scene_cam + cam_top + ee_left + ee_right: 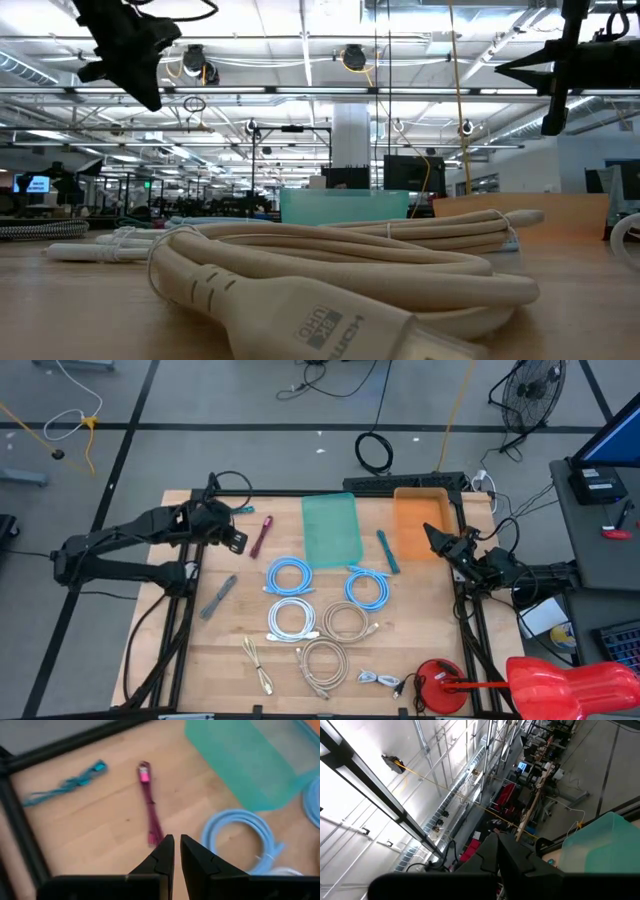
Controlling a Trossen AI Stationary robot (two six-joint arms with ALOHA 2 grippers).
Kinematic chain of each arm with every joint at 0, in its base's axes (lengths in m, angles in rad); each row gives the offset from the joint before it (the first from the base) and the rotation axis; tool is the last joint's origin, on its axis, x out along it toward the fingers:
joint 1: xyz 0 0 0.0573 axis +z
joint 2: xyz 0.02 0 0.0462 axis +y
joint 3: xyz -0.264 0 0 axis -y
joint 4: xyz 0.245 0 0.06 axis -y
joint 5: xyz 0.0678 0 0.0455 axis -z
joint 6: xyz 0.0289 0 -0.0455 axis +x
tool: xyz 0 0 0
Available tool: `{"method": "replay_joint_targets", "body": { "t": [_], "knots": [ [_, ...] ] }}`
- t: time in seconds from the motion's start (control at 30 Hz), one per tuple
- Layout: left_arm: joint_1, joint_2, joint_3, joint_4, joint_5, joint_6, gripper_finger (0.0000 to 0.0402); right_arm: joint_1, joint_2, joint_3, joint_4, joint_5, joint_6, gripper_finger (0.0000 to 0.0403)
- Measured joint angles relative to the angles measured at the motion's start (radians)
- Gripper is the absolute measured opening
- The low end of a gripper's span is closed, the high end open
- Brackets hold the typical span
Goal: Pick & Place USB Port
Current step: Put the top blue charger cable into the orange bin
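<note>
The step in hand looks like the approach: the left gripper hangs above the table with its two dark fingers nearly pressed together, only a thin slit between them, and nothing pinched. Just ahead of its fingertips lies the magenta braided USB cable, stretched out straight on the wood with its plug end farthest from the gripper. In the high view the same cable sits just beside the left gripper, on the side toward the table's middle.

I judge the teal cable beside it the likely target, though several cables qualify. The next move would call for spreading the fingers, lowering over the thin cord, and closing across it; then carrying it to a bin. The translucent green plastic tray stands near, beyond the magenta cable from the gripper; the orange plastic bin lies farther off.

The right gripper waits raised over the orange bin's edge, fingers together and empty, its camera aimed up at the ceiling.

Around the left gripper: a teal braided cable off to one side of the magenta one, and a light-blue coiled cable close on the other side. White and beige coils lie well apart, nearer the table's front edge
</note>
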Motion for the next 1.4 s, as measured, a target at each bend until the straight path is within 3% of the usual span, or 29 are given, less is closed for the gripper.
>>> {"method": "replay_joint_targets", "body": {
  "t": [0.13,0.3,0.43,0.63,0.8,0.9,1.0,1.17,1.4],
  "knots": [
    [0.102,0.032,0.0,0.0,-0.028,0.059,0.0033,0.0,0.0,0.0,0.0,0.0,0.0,0.0],
    [0.232,0.11,0.0,0.05,0.047,0.216,0.0043,0.0,0.0,0.0,0.0,0.0,0.0,0.0],
    [0.333,0.17,0.002,0.101,0.143,0.325,0.009,0.0,0.0,0.0,0.0,0.0,0.0,0.0],
    [0.478,0.297,0.083,0.078,0.146,0.55,0.018,0.0,0.0,0.0,-0.002,-0.003,0.007,0.0],
    [0.606,0.461,0.209,-0.023,0.145,0.635,0.0212,0.0,0.0,0.0,-0.002,-0.003,0.015,0.0],
    [0.669,0.583,0.287,-0.13,0.142,0.654,0.0213,0.0,0.0,0.0,-0.002,-0.004,0.035,0.0],
    [0.726,0.702,0.335,-0.229,0.164,0.508,0.0214,0.0,0.0,0.0,-0.001,-0.015,0.057,0.0],
    [0.753,0.789,0.363,-0.157,0.224,0.305,0.0214,0.0,0.0,0.0,0.001,-0.082,0.061,0.0],
    [0.761,0.814,0.361,-0.053,0.254,0.519,0.0214,0.0,0.0,0.001,0.001,-0.19,0.11,0.0]
  ]
}}
